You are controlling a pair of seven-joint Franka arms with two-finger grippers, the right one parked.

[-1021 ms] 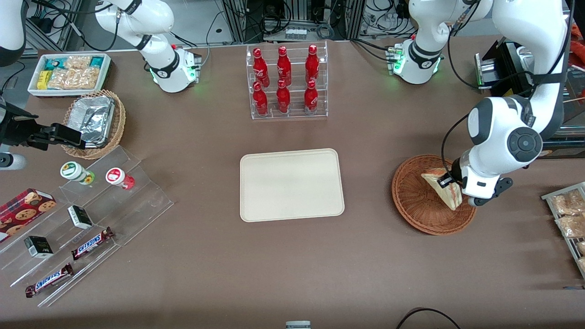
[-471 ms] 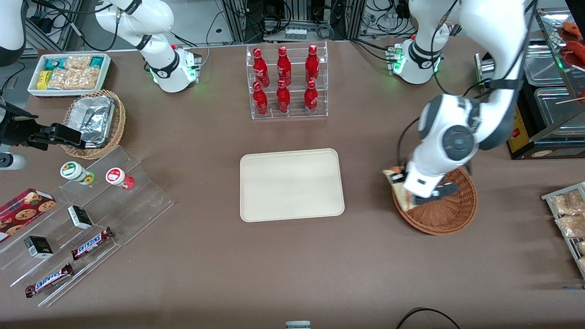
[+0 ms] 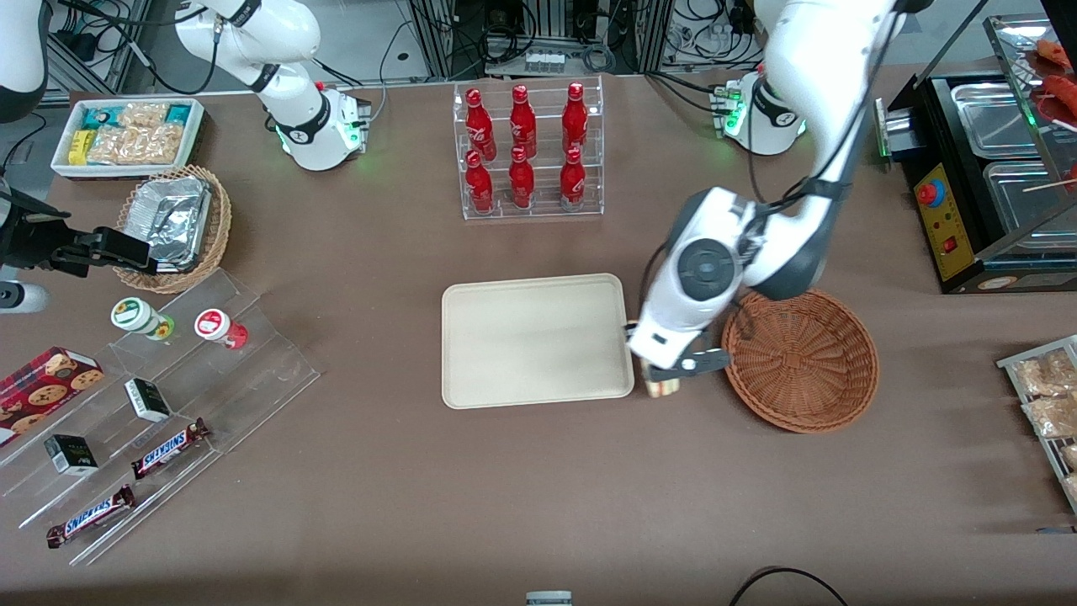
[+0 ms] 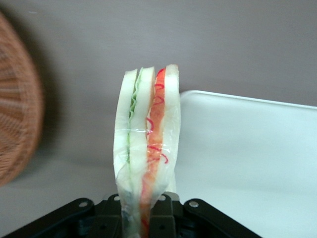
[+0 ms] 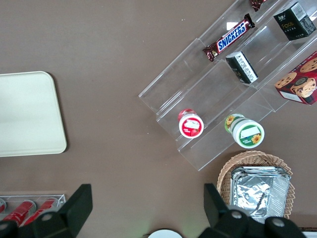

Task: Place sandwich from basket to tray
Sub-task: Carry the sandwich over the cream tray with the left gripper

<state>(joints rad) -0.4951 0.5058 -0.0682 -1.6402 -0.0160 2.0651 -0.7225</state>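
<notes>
My left gripper hangs above the table in the gap between the cream-beige tray and the reddish-brown basket, and it is shut on the sandwich. In the left wrist view the sandwich stands on edge in clear wrap, its green and red filling layers showing, and the gripper pinches one end. There, the tray lies beside the sandwich and the basket shows at the frame's edge. The basket holds nothing.
A clear rack of red bottles stands farther from the front camera than the tray. Toward the parked arm's end are stepped acrylic shelves with snacks, a tan basket with foil and a white bin. A metal rack of packets and a black appliance sit at the working arm's end.
My gripper has lifted the sandwich out of the basket and carried it toward the tray; it now hangs just off the tray's edge, and the basket is empty.
</notes>
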